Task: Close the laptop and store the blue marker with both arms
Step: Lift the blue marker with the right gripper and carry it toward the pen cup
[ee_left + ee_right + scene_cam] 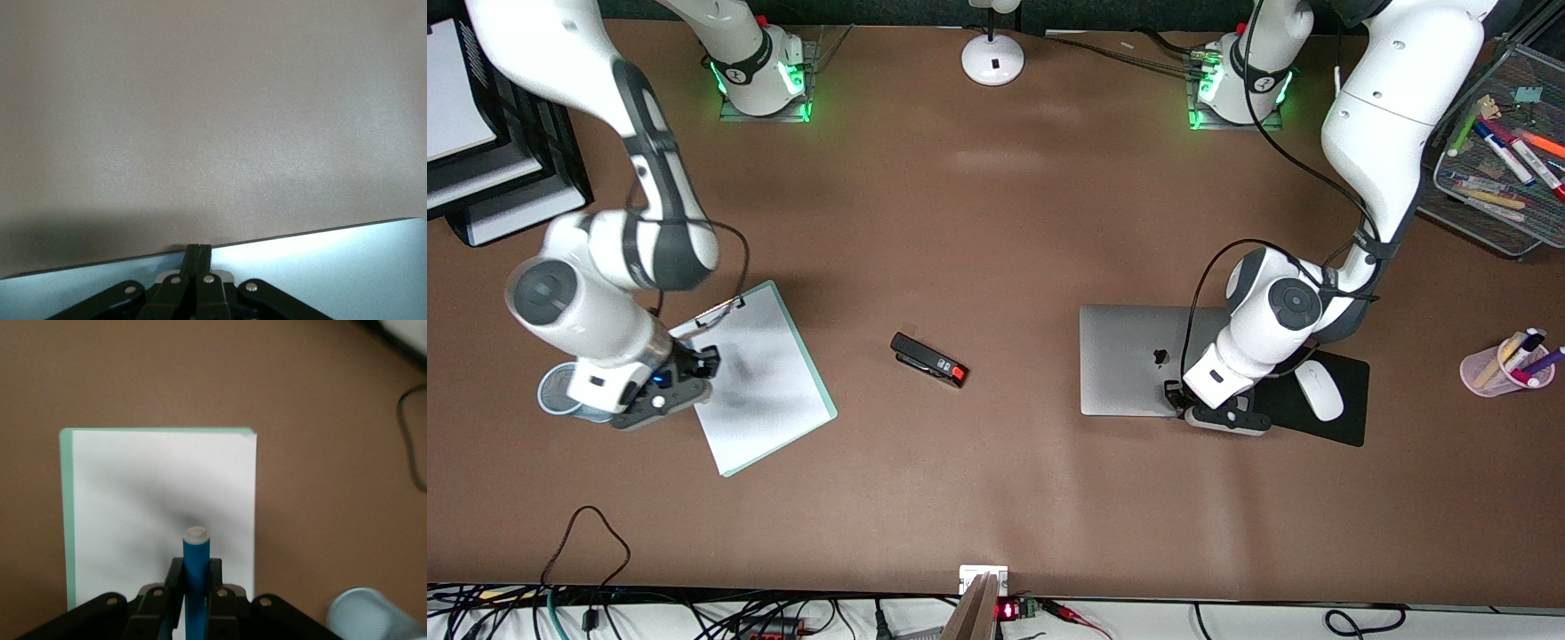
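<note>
Brown tabletop, clipboard (163, 520) below: the right gripper (195, 587) is clamped on the blue marker (196, 563), held upright, pale end up. Just beside it stands the mesh cup (367, 613) (likely the store). The left gripper (198, 257), pinched empty, presses the closed laptop (1138, 360).

table: brown top (996, 222) | lamp base: white (992, 59) | cables: front edge (694, 618)
</note>
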Available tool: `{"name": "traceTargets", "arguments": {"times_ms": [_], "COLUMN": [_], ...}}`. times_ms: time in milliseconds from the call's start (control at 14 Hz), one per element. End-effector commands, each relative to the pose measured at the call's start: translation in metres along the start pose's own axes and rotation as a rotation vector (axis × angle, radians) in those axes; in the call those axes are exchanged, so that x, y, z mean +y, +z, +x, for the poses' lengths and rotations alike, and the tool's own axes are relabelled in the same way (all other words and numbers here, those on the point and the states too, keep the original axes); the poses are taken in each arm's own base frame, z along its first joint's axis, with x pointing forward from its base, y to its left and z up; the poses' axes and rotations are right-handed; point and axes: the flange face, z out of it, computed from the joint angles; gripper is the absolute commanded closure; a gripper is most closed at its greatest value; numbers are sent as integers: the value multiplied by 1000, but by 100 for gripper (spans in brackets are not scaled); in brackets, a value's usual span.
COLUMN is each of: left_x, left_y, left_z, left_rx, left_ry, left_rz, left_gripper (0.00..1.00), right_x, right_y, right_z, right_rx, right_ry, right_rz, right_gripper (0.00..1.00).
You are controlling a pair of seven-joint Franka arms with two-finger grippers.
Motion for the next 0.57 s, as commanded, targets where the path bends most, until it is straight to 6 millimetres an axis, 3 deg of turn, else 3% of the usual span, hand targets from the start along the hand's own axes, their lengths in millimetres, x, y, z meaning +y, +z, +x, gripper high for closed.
{"name": "traceTargets", "arguments": {"times_ms": [0,214,500], "left_x": [0,-1,-2], "left_y": [6,11,10], "left_z": [3,0,0], "left_rx": [3,-6,-4], "left_ry": [30,29,29], "left_rz": [10,9,9], "left_gripper": [100,100,100], "right_x": [38,64,112], "right_y": [-37,-54,-50], "right_z": [-24,-36,-62], "right_rx": [49,145,323], "right_ry": [-181,-314,-520], "right_rz": [-3,46,96], "right_gripper": [93,93,93]}}
